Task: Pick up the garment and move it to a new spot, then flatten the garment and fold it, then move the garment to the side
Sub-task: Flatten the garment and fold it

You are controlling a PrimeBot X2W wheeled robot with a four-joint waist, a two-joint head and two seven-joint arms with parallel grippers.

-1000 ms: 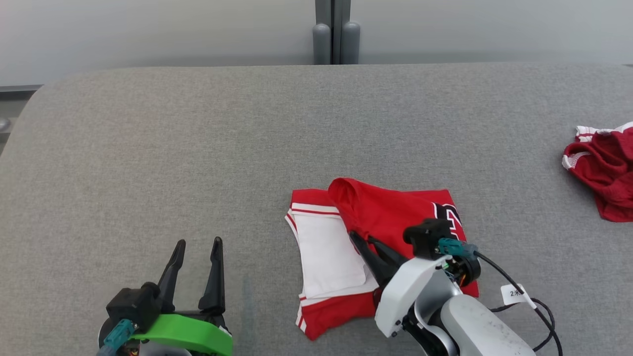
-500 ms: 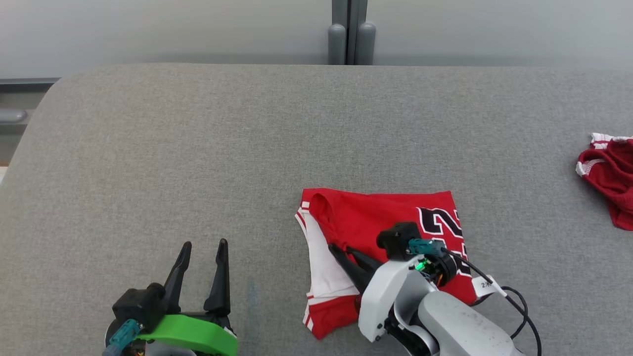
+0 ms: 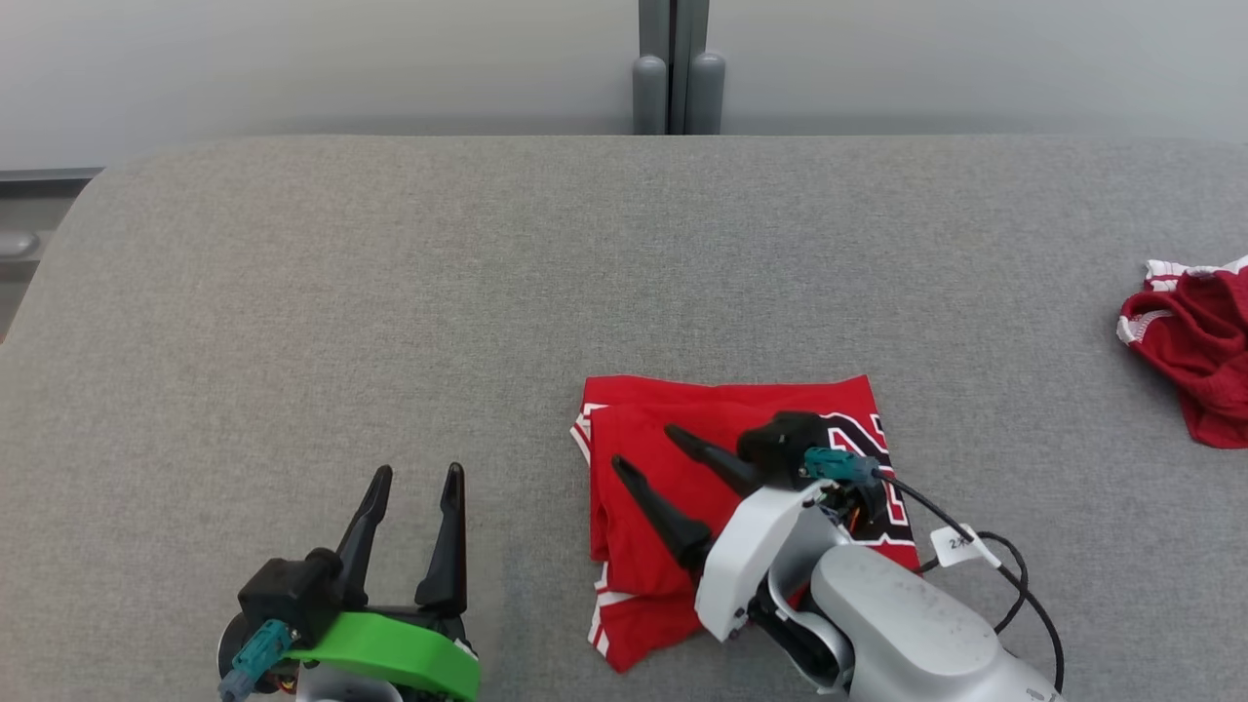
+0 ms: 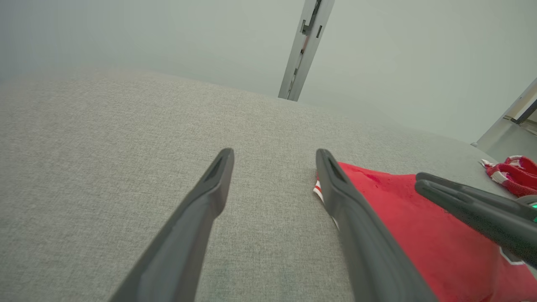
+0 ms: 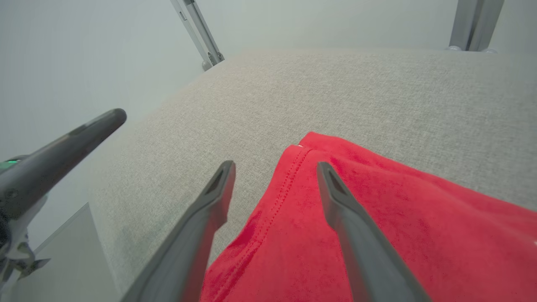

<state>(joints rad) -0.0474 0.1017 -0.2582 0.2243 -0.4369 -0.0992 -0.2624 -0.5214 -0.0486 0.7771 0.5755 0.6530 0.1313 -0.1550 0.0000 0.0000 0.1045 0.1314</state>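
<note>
Grey tabletop (image 3: 292, 292) bears the garment (image 3: 721, 405), likely soft, light, floppy, best pinched at its hemmed edge; right gripper (image 3: 643, 446) over it and left gripper (image 3: 418, 470) beside it gape empty.

Left of the shirt (image 3: 639, 561) and beyond it, the grey table (image 3: 390, 292) is open ground, room enough to pass. The right gripper (image 3: 643, 445) and its arm (image 3: 897, 634) cover the shirt's near right part (fingers spread wide over the cloth). The left gripper (image 3: 419, 470) stands well left of the shirt, and a red cloth (image 3: 1189, 351) lies far to its right.
</note>
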